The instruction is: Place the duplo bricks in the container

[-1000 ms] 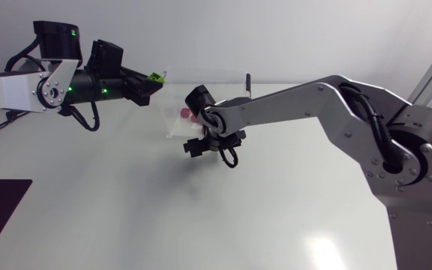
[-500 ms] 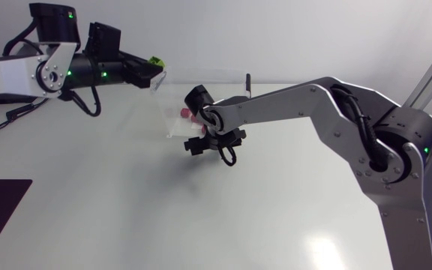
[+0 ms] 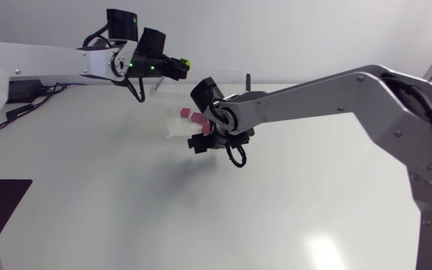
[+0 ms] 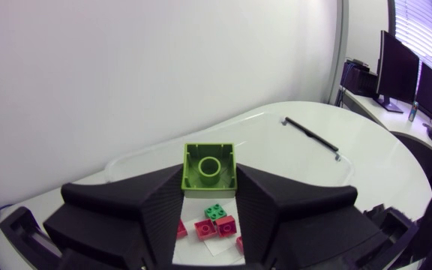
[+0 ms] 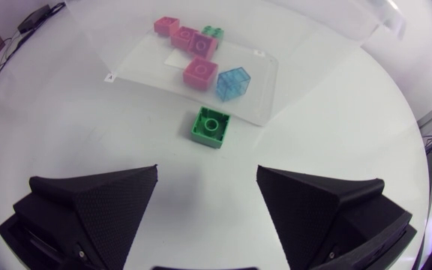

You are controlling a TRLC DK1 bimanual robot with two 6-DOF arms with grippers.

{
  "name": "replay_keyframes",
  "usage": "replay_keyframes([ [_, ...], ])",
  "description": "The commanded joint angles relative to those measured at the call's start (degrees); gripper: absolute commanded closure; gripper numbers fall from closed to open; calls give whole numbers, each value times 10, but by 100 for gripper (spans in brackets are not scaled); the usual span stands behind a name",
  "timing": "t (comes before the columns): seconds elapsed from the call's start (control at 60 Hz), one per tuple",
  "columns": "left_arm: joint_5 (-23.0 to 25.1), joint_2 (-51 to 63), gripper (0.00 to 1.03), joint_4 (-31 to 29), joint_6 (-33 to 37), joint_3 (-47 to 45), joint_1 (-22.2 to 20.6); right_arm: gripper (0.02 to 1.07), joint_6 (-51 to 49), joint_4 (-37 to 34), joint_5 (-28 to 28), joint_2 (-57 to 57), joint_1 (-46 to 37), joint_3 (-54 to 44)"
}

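My left gripper [image 3: 180, 67] is shut on a lime green duplo brick [image 3: 187, 63] and holds it in the air over the clear container [image 3: 172, 129]. In the left wrist view the lime brick [image 4: 209, 169] sits between the fingers, studs away from the camera. Below it, pink and green bricks [image 4: 217, 222] lie in the container [image 4: 291, 142]. My right gripper [image 5: 208, 196] is open above the table, just in front of the container [image 5: 145, 64]. A dark green brick [image 5: 210, 127] lies on the table ahead of it, outside the container. In the head view the right gripper [image 3: 203, 144] hides that brick.
Inside the container lie several pink bricks [image 5: 199, 71], a translucent blue one [image 5: 235, 82] and a green one [image 5: 213, 32]. A dark mat [image 3: 2, 202] lies at the table's near left edge.
My left arm has swung right with the lime brick, from left of the container to above it. The right gripper has stayed almost in place.
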Motion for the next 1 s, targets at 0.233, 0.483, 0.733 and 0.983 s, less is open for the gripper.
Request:
replay_keyframes([
  [0.233,-38,37,31,-24,-15,41,-18,10,-19,16,0,-132,-46,-69],
  [0.483,-51,-33,29,-50,-54,-22,-31,10,-39,16,-15,-233,-95,-105],
  [0.733,-51,-111,29,-91,-98,-158,-76,10,-48,25,-35,-283,-135,-156],
  [0.983,-63,-103,29,-112,-125,-211,-136,10,-50,32,-36,-294,-147,-181],
])
